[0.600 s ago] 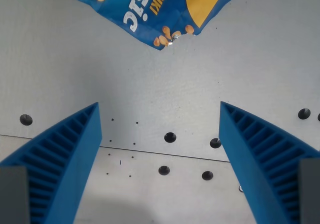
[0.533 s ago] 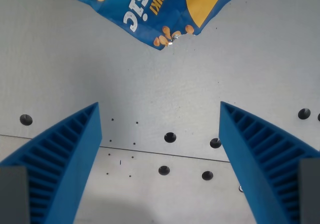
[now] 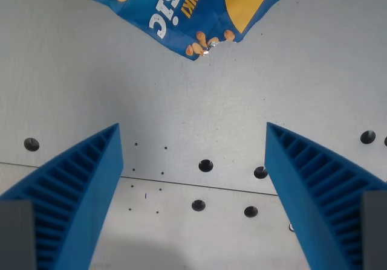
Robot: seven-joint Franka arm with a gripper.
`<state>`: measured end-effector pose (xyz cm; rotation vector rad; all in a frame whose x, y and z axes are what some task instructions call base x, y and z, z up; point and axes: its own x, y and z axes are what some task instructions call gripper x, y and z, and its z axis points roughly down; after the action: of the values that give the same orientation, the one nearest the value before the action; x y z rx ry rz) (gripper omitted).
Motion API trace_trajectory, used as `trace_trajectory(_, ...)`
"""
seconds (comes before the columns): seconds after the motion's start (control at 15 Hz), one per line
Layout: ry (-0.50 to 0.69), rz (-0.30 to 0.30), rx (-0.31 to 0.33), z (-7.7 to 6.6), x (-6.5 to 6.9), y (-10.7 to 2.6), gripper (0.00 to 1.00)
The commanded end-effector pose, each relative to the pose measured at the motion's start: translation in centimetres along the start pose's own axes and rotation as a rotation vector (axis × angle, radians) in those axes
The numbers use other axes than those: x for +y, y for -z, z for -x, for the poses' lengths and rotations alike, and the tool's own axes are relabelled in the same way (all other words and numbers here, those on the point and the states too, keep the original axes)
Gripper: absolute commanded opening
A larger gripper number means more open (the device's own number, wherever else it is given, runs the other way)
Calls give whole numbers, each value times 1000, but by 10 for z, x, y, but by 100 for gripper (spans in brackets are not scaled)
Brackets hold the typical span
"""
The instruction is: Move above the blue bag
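Note:
The blue bag [image 3: 181,13] lies flat on the grey table at the top of the wrist view, cut off by the top edge. It has white and yellow lettering, a yellow patch and printed peanuts. My gripper [image 3: 192,134] is open and empty, its two blue ribbed fingers [image 3: 72,191] spread wide at the bottom of the view. The bag lies beyond the fingertips, apart from them.
The grey table [image 3: 193,107] has several dark round holes [image 3: 205,165] and small specks between the fingers. A thin seam line [image 3: 193,185] runs across the table low in the view.

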<state>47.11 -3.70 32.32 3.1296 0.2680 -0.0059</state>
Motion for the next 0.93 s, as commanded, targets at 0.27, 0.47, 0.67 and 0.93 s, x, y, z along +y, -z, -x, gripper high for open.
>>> trace_trajectory(0.27, -22, 3, 10, -6, 0, -4, 100)
trace_trajectory(0.47, -36, 3, 11, -12, 0, -9, 100)
trace_trajectory(0.67, -53, 3, 7, -20, 0, -16, 100)
trace_trajectory(0.93, -71, -2, -5, -32, 0, -26, 100)
